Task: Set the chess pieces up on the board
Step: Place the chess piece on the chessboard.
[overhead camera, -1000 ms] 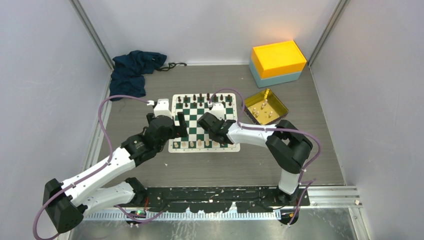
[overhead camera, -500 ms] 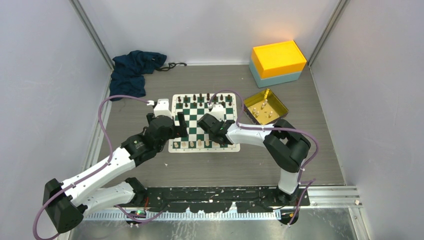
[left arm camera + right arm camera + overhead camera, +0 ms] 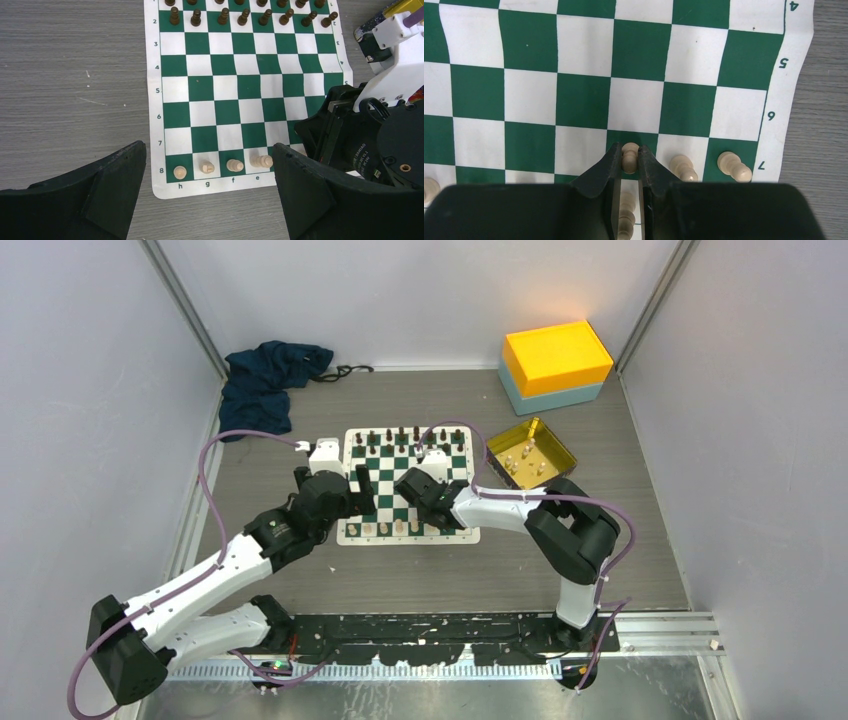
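right claw [image 3: 629, 149] pinching pawn [image 3: 629, 158], tray [image 3: 556, 438] holding perhaps five pieces [image 3: 526, 462]

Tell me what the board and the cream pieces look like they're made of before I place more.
Board: seems a thin flexible mat, probably vinyl, with matte print; its grid lines waver and the border curves. Chess pieces: matte cream, likely pale wood, though plastic can't be ruled out; too small to show grain.

White arm links [image 3: 190, 590], black joint housings [image 3: 320, 500], purple cables [image 3: 200, 475]; faint lettering [image 3: 356, 156], perhaps a label.
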